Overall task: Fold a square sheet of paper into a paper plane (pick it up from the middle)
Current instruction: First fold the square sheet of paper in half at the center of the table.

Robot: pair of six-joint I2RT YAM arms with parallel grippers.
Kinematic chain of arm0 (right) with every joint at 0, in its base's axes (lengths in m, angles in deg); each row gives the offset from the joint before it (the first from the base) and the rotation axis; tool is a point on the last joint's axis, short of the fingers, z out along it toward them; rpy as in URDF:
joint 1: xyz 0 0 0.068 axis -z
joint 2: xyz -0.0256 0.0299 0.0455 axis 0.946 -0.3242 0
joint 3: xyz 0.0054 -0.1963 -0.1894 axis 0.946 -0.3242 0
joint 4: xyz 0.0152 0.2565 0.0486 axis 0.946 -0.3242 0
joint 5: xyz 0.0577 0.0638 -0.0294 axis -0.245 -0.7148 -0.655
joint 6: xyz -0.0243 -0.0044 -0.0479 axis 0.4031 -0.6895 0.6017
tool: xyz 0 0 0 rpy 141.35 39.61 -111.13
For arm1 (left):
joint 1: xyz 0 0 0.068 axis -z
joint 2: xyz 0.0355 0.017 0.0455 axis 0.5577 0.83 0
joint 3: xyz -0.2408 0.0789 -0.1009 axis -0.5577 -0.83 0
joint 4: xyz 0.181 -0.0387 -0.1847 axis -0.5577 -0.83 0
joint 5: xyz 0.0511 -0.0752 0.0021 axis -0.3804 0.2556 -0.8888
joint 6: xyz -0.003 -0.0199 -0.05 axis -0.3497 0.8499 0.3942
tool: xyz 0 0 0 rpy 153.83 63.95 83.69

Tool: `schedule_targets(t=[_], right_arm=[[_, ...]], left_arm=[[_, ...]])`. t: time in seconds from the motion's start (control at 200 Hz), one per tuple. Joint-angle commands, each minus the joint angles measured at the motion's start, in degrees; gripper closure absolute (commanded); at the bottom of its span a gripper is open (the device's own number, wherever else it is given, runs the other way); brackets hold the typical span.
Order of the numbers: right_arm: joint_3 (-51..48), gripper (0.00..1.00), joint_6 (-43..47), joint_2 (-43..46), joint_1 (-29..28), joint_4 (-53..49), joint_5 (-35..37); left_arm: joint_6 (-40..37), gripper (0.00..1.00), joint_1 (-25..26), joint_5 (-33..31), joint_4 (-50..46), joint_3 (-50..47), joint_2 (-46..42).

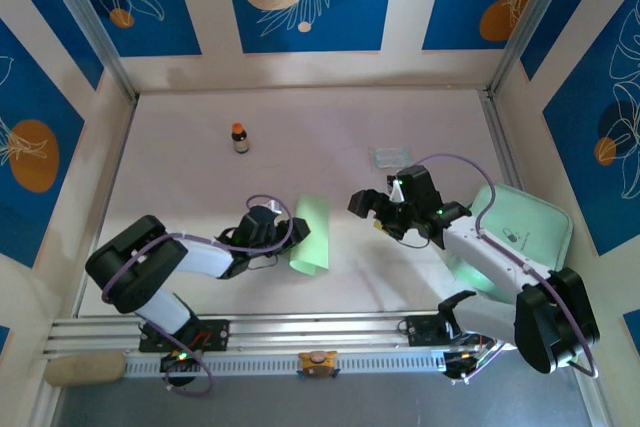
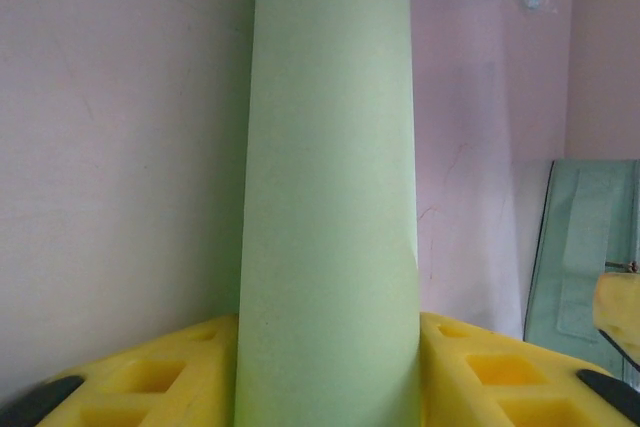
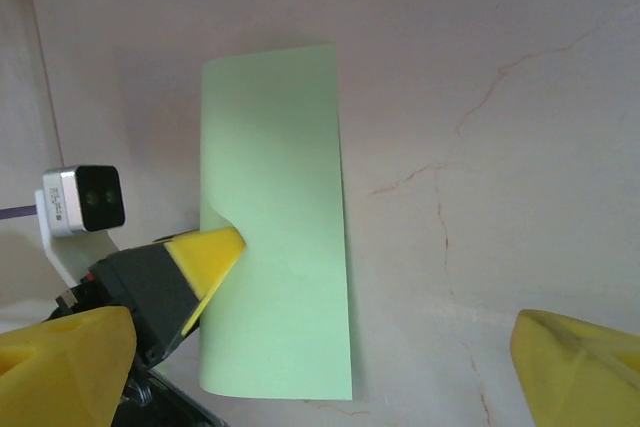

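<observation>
Left fingers [image 3: 205, 252] partly closed, pinching thin pale green square sheet of paper [image 1: 312, 237], doubled into a narrow strip on the bench [image 1: 200, 197]; right fingers [image 3: 575, 357] wide apart, empty. Probably first lengthwise fold only; nose and wings left to do.

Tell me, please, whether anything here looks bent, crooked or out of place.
The square sheet of paper is doubled over into a narrow strip, and its fold looks rounded, not pressed flat. Where the left gripper pinches it, one long edge is dented inward. The brown bottle stands upright; nothing is spilled.
</observation>
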Motion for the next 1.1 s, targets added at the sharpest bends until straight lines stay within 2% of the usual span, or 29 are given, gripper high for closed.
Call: schedule_targets(t=[0.0,0.32,0.535,0.75,0.9,1.095], right_arm=[[1.61,0.03,-0.71,-0.14,-0.61,-0.96,-0.37],[1.3,0.03,-1.65,0.59,-1.56,-3.33,-1.46],[1.3,0.03,-1.98,0.76,-2.53,-4.35,-1.82],[1.54,0.03,-2.28,1.35,-2.98,-5.5,-1.33],[0.91,0.03,-2.92,2.42,-3.32,-4.96,-0.72],[0.95,0.03,-3.18,2.7,-3.51,-4.97,-0.46]], left_arm=[[-1.35,0.53,-0.17,0.73,-4.14,0.84,-0.09],[-2.35,0.48,0.48,2.05,-9.91,3.12,0.32],[-4.33,0.45,0.79,1.58,-19.25,5.92,-0.5],[-11.17,0.36,0.75,-0.18,-31.49,9.52,-3.94],[-15.19,0.36,0.7,2.81,-36.3,13.22,-1.83],[-17.51,0.36,0.61,2.5,-40.42,15.37,-1.29]])
